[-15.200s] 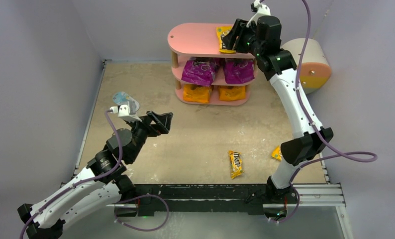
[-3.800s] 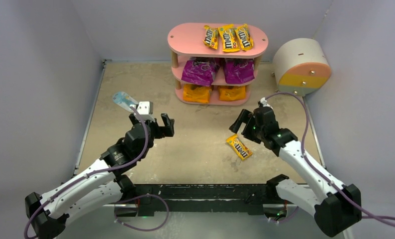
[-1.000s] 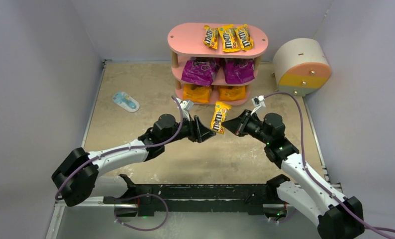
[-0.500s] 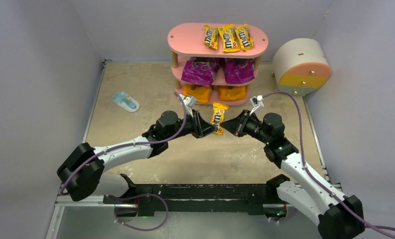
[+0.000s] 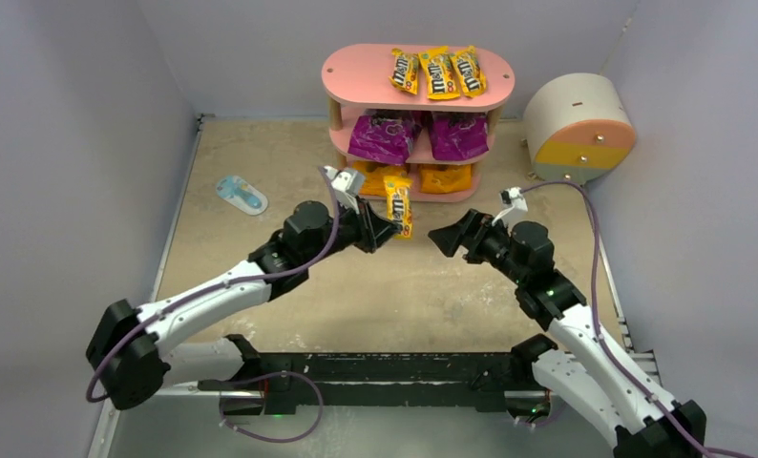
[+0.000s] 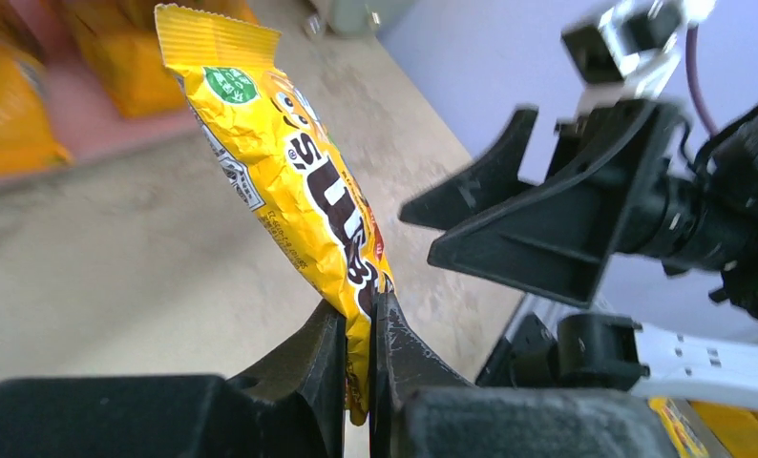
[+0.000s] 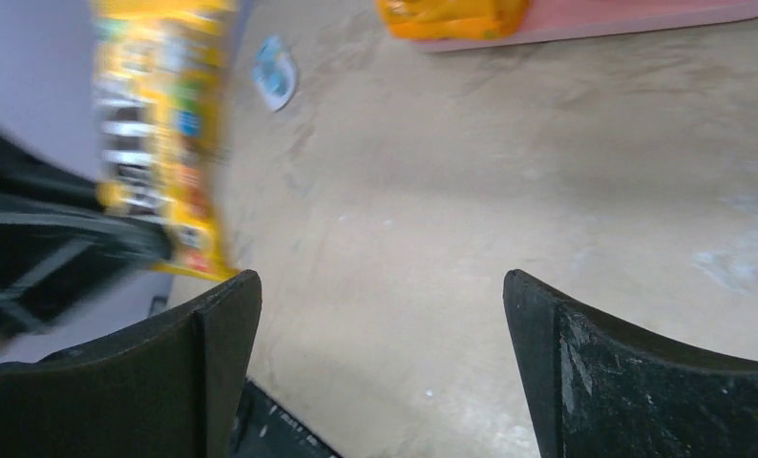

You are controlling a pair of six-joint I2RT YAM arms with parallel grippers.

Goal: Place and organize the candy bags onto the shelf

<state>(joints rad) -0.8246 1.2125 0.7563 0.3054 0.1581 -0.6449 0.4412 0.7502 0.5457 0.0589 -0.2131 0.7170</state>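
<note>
**Top view.** The shelf stands at the far side of the table.
- Top board: three yellow packets side by side.
- Middle board: two magenta bags.
- Bottom board: two orange bags, the left one partly hidden behind the left wrist camera.

The fourth yellow packet is off the table and upright, just in front of the bottom board. The left hand pinches its lower end. The right hand is spread and holds nothing; it is near the packet but apart from it. One blue-white packet lies flat at the left. One round drawer unit sits to the right of the shelf.

**Left wrist view.** The fingers are pressed onto the fourth yellow packet's bottom edge. The packet leans up and to the left, crinkled, with its lettering only partly readable. The right hand shows beyond it with its jaws apart. The orange bags are blurred at top left and cut by the frame. There is a yellow-orange scrap in the lower right corner — I cannot make out what it is.

**Right wrist view.** Its own two fingers sit wide apart at the bottom, with bare table between them. The fourth yellow packet is motion-blurred at upper left and its print is unreadable. The dark left hand below it is blurred too. One orange bag and the pink bottom board are cut off at the top edge. The blue-white packet shows small near the top.
</note>
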